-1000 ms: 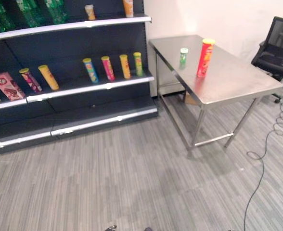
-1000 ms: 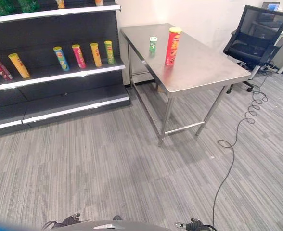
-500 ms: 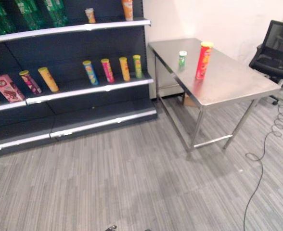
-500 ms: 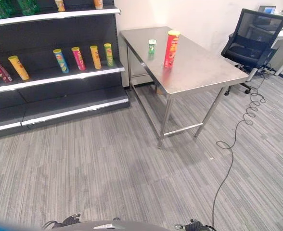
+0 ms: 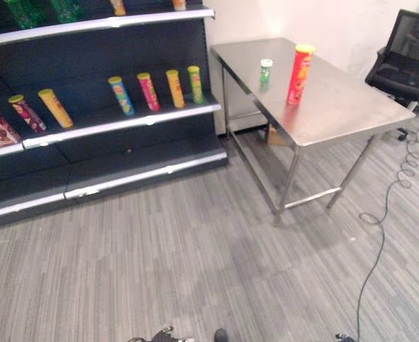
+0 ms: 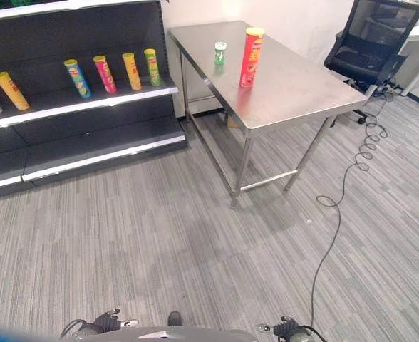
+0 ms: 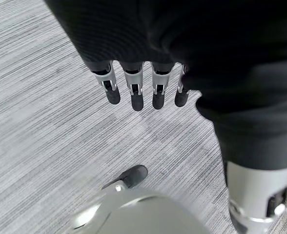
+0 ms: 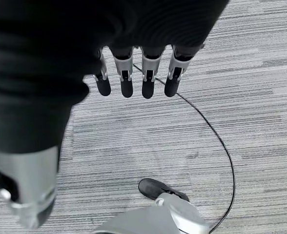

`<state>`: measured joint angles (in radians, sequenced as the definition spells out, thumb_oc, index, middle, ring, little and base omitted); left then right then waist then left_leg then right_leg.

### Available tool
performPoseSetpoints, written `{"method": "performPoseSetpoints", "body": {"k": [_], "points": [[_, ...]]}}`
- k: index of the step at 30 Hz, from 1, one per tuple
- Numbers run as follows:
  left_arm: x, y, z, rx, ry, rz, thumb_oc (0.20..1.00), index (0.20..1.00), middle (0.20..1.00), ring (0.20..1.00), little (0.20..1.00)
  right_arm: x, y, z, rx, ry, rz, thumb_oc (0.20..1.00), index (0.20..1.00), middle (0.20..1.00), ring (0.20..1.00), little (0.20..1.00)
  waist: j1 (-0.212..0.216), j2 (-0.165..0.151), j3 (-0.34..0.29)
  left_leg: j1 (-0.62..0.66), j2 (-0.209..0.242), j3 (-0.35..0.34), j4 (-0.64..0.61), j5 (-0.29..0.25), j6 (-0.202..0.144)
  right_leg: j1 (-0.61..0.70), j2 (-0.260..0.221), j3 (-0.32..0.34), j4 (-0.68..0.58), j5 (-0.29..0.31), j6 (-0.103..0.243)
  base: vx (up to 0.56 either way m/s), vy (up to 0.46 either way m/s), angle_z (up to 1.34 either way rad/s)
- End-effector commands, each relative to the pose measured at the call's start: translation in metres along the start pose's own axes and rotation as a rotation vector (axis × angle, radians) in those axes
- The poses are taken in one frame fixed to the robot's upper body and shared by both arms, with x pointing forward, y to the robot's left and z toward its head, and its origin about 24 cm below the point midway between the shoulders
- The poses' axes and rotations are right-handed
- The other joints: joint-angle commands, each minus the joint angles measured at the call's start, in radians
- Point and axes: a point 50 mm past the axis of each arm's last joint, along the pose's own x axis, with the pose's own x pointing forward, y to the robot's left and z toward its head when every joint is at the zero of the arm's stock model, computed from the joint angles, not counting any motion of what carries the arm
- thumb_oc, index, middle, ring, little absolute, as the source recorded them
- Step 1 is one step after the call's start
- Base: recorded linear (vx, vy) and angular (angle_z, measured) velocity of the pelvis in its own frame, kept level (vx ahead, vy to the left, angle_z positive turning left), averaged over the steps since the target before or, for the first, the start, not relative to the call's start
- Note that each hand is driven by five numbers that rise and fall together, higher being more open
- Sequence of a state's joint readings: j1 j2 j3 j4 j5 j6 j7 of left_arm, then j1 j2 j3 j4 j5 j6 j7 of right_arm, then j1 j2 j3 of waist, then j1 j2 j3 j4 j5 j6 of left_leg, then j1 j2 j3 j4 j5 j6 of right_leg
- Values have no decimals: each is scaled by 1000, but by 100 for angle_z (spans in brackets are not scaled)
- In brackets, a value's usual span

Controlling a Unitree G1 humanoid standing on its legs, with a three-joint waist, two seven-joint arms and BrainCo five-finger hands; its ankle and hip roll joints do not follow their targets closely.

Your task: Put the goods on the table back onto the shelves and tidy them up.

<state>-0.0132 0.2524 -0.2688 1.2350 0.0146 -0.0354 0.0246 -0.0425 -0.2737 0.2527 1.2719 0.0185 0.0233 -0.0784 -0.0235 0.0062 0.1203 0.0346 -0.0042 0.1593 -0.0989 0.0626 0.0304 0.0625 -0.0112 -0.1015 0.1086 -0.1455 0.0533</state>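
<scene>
The tall red chip can (image 5: 299,74) and small green can (image 5: 266,70) stand far off on the steel table (image 5: 338,107). Left hand (image 7: 138,90) and right hand (image 8: 133,78) hang open, holding nothing. A careless bump could tip the tall can.

Grey striped carpet (image 6: 159,242), white wall (image 5: 323,18), black office chair (image 6: 370,50)

Robot hand (image 7: 133,92): silver fingers w/ dark tips, dark ribbed cover
</scene>
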Motion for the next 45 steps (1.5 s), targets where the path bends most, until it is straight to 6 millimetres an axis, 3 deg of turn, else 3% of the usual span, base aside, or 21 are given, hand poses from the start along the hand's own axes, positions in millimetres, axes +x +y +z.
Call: {"method": "performPoseSetpoints", "body": {"k": [1, 2, 6, 8, 10, 12, 13, 14, 15, 19, 24, 27, 28, 30, 33, 36, 37, 39, 40, 43, 45], "points": [[2, 20, 14, 26, -26, 47, 1000, 1000, 1000, 1000, 1000, 2, -18, 18, -16, -38, -38, 1000, 1000, 1000, 1000, 1000, -1, -2, 16, 67, -41, -37, 36, -138, 11, -141, -114, -34, 194, 98, 101, 103, 150, -25], [2, 21, 14, 36, -23, 47, 1000, 1000, 1000, 1000, 1000, 2, -16, 16, -7, -36, -35, 1000, 1000, 1000, 1000, 1000, -11, 6, 27, 92, -41, -40, 32, -145, 18, -189, -123, -38, 303, 126, 97, 71, 87, -23], [3, 21, 15, 41, -25, 43, 1000, 1000, 1000, 1000, 1000, 2, -13, 10, 0, -15, -26, 1000, 1000, 1000, 1000, 1000, -27, 11, 31, 127, -46, -55, 21, -164, 18, -252, -118, -35, 296, 148, 83, 194, 60, 5], [3, 22, 18, 36, -35, 47, 1000, 1000, 1000, 1000, 1000, 1, -12, 5, 3, 1, -23, 1000, 1000, 1000, 1000, 1000, -52, 0, 37, 157, -61, -88, 19, -190, 10, -289, -99, -6, 82, 199, 91, 251, -33, 13], [3, 23, 19, 33, -36, 49, 1000, 1000, 1000, 1000, 1000, 1, -12, 3, 5, 7, -24, 1000, 1000, 1000, 1000, 1000, -58, -1, 43, 172, -60, -98, 18, -201, 6, -277, -97, -2, 1, 227, 102, 218, -50, 39], [3, 24, 18, 29, -33, 53, 1000, 1000, 1000, 1000, 1000, 1, -11, 1, -4, 17, -22, 1000, 1000, 1000, 1000, 1000, -66, -12, 47, 198, -60, -102, 19, -218, -5, -318, -100, -26, -115, 273, 122, 263, -56, 29], [3, 23, 17, 27, -31, 51, 1000, 1000, 1000, 1000, 1000, 1, -10, -1, -13, 23, -19, 1000, 1000, 1000, 1000, 1000, -70, -11, 50, 217, -53, -103, 18, -228, -13, -324, -97, -62, -161, 284, 130, 322, -70, 0], [3, 23, 18, 15, -30, 50, 1000, 1000, 1000, 1000, 1000, 0, -10, -6, -25, 37, -16, 1000, 1000, 1000, 1000, 1000, -69, -19, 43, 251, -51, -99, 15, -248, -25, -346, -115, -162, -196, 293, 142, 440, -91, 0], [3, 22, 17, 12, -28, 47, 1000, 1000, 1000, 1000, 1000, 0, -10, -7, -28, 40, -18, 1000, 1000, 1000, 1000, 1000, -70, -23, 38, 265, -52, -100, 13, -258, -28, -346, -118, -184, -196, 300, 141, 332, -73, 5], [3, 14, 14, 28, -20, 26, 1000, 1000, 1000, 1000, 1000, -2, -11, -22, -25, 73, -17, 1000, 1000, 1000, 1000, 1000, -86, -28, 4, 317, -29, -127, 27, -314, -39, -297, -94, -191, -185, 329, 115, 410, -113, 27], [3, 9, 17, 22, -34, 11, 1000, 1000, 1000, 1000, 1000, -2, -16, -25, -1, 72, -31, 1000, 1000, 1000, 1000, 1000, -90, -10, -23, 275, 27, -138, 167, -214, -103, -258, -61, -208, -162, 299, 82, 305, -140, 34], [3, 8, 17, -19, -36, 7, 1000, 1000, 1000, 1000, 1000, -2, -19, -17, 33, 43, -46, 1000, 1000, 1000, 1000, 1000, -86, -9, -22, 171, 73, -102, 464, -67, -173, -158, -15, -213, -177, 228, 15, 394, -200, 36], [3, 9, 17, -19, -36, 8, 1000, 1000, 1000, 1000, 1000, -2, -19, -17, 33, 43, -46, 1000, 1000, 1000, 1000, 1000, -89, -12, -24, 167, 69, -104, 463, -64, -172, -161, -20, -214, -176, 228, 16, 190, -112, 8], [3, 10, 16, -62, -33, 22, 1000, 1000, 1000, 1000, 1000, -1, -20, -9, 49, 15, -56, 1000, 1000, 1000, 1000, 1000, -71, -25, -6, 96, 97, -70, 653, 6, -161, -93, 5, -193, -189, 185, -18, 268, -146, -1], [3, 12, 16, -93, -35, 30, 1000, 1000, 1000, 1000, 1000, 0, -21, -6, 35, 13, -58, 1000, 1000, 1000, 1000, 1000, -53, -43, 8, 21, 101, -36, 700, -19, -134, -61, -2, -178, -196, 161, -24, 186, -80, -12], [3, 11, 18, -136, -39, 34, 1000, 1000, 1000, 1000, 1000, 0, -22, -2, 40, 4, -65, 1000, 1000, 1000, 1000, 1000, -20, -63, 33, -86, 131, 23, 598, -140, -87, -16, -24, -164, -196, 129, -4, 182, -2, -8], [3, 12, 19, -142, -42, 37, 1000, 1000, 1000, 1000, 1000, 0, -22, 0, 44, -3, -69, 1000, 1000, 1000, 1000, 1000, -16, -67, 36, -114, 138, 31, 526, -146, -88, -6, -33, -159, -196, 122, 3, 203, 51, -2], [3, 12, 19, -149, -42, 42, 1000, 1000, 1000, 1000, 1000, 0, -22, 0, 43, -5, -74, 1000, 1000, 1000, 1000, 1000, -9, -64, 43, -160, 153, 14, 345, -84, -106, 14, -34, -147, -196, 102, 6, 261, 117, -2], [3, 15, 18, -171, -45, 53, 1000, 1000, 1000, 1000, 1000, 0, -23, -2, 29, -6, -83, 1000, 1000, 1000, 1000, 1000, 8, -43, 52, -190, 169, -48, 168, 54, -140, 48, -13, -129, -196, 78, 2, 406, 173, -4], [3, 15, 14, -221, -32, 62, 1000, 1000, 1000, 1000, 1000, 0, -25, -6, 13, 8, -92, 1000, 1000, 1000, 1000, 1000, 31, -31, 66, -245, 180, -167, 15, 119, -178, 96, 6, -82, -196, 34, -2, 370, 153, -21], [2, 13, 10, -222, -16, 60, 1000, 1000, 1000, 1000, 1000, 0, -26, -9, 4, 21, -94, 1000, 1000, 1000, 1000, 1000, 32, -28, 67, -289, 197, -189, 12, 133, -196, 123, 5, -54, -196, 14, 2, 349, 180, -47]]}}
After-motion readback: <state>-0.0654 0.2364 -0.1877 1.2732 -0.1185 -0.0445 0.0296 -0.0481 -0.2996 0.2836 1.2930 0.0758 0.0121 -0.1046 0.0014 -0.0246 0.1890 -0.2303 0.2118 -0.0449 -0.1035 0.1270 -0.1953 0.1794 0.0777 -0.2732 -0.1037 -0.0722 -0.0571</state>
